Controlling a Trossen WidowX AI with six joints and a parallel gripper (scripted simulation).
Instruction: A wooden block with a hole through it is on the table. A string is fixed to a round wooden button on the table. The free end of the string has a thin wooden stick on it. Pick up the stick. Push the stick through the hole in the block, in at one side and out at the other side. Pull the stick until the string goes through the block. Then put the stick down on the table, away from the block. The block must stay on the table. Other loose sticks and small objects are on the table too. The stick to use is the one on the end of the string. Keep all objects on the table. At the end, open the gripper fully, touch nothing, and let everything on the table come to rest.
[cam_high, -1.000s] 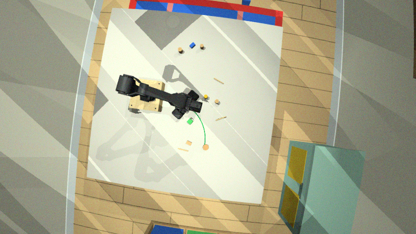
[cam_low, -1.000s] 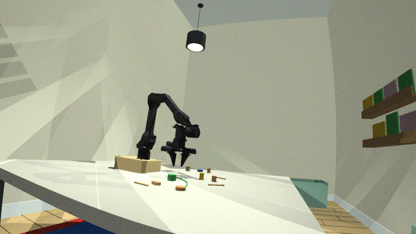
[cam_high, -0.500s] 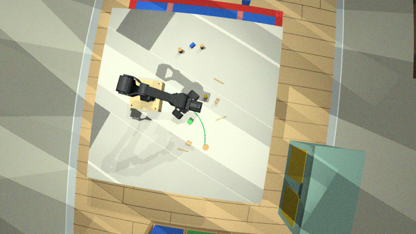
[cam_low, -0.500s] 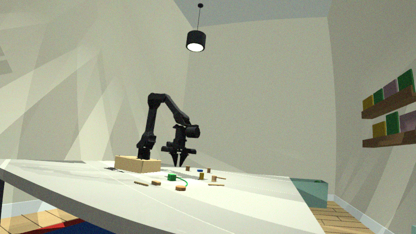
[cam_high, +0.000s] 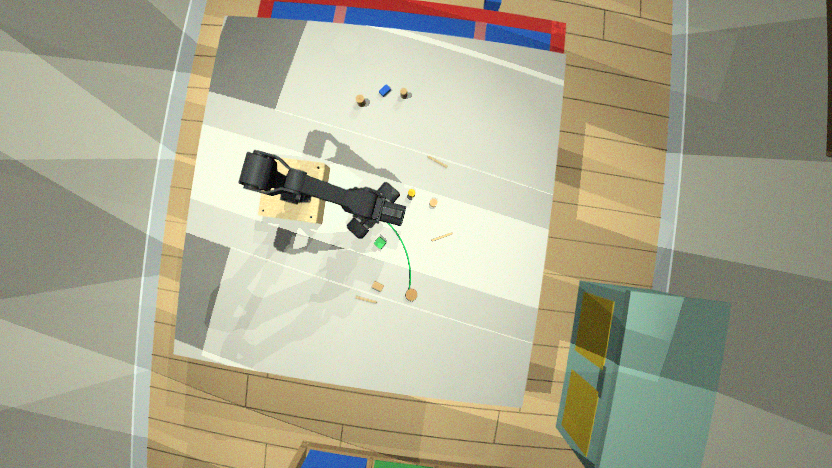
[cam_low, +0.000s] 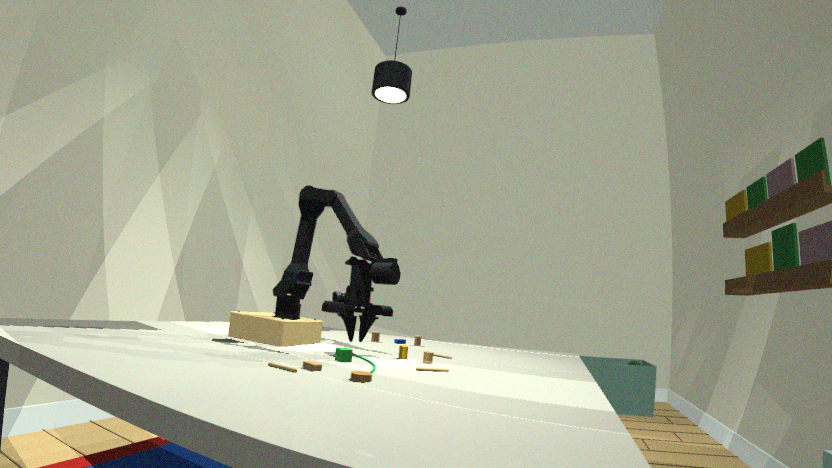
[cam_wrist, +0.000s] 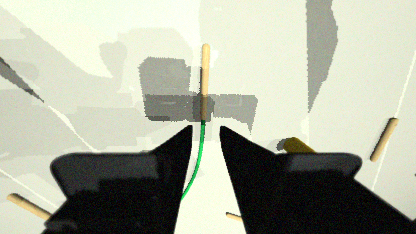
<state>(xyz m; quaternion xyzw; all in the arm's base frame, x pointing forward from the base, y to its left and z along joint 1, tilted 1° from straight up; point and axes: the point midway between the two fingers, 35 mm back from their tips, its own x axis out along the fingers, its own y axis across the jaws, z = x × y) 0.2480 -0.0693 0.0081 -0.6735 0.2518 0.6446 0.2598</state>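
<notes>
The string's wooden stick (cam_wrist: 205, 70) lies on the table in the wrist view, just beyond the fingertips; the arm hides it in the top view. The green string (cam_high: 409, 256) (cam_low: 372, 363) (cam_wrist: 201, 155) curves from its near end to the round wooden button (cam_high: 411, 294) (cam_low: 361, 377). My gripper (cam_low: 356, 339) (cam_wrist: 206, 129) points down above the table, partly open, with nothing held between its fingers. In the wrist view the string passes below the gap between them. The green block (cam_high: 379, 242) (cam_low: 343, 354) sits on the table near the gripper; its hole cannot be made out.
A yellow cylinder (cam_high: 411, 193) (cam_low: 403, 351) (cam_wrist: 299, 145) and a wooden cylinder (cam_high: 433, 202) (cam_low: 427, 357) stand close to the gripper. Loose sticks (cam_high: 437, 161) (cam_high: 441, 236) (cam_high: 365, 299) lie around. A small wooden piece (cam_high: 377, 286) (cam_low: 312, 365) is near the button. A blue piece (cam_high: 384, 90) lies farther off.
</notes>
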